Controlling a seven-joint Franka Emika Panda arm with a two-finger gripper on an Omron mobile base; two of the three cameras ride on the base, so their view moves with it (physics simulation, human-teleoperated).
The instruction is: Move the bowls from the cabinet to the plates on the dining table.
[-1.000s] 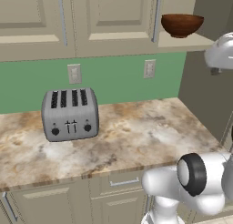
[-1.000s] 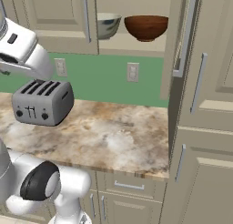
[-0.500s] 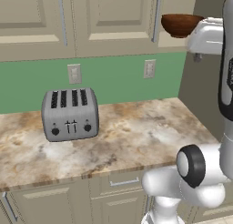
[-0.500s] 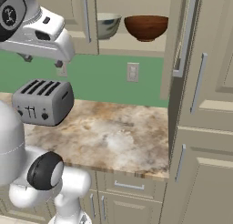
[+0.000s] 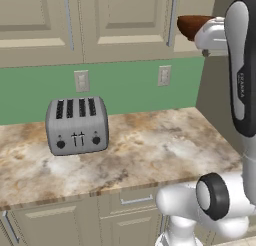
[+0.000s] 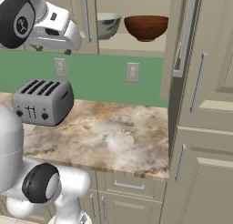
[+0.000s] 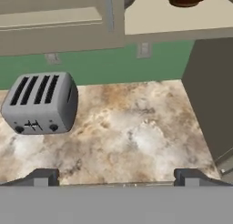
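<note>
Pincer (image 7: 116, 175) spread wide and empty, raised near the open cabinet (image 6: 136, 45) with both bowls on its shelf.
Expect three hazards as you approach (all judged from the present layout). First, the open cabinet door (image 6: 182, 32) stands edge-on beside the reddish-brown bowl (image 6: 146, 27); a wide swing could strike the door or its handle. Second, the grey-white bowl (image 6: 108, 25) sits just beside the brown one, partly behind a closed door, so a careless reach may knock one into the other. Third, both bowls look glossy and round-walled; a grip on the rim could slip. Below, the toaster (image 5: 77, 125) rests on the counter (image 5: 150, 145), where a dropped bowl would land.
</note>
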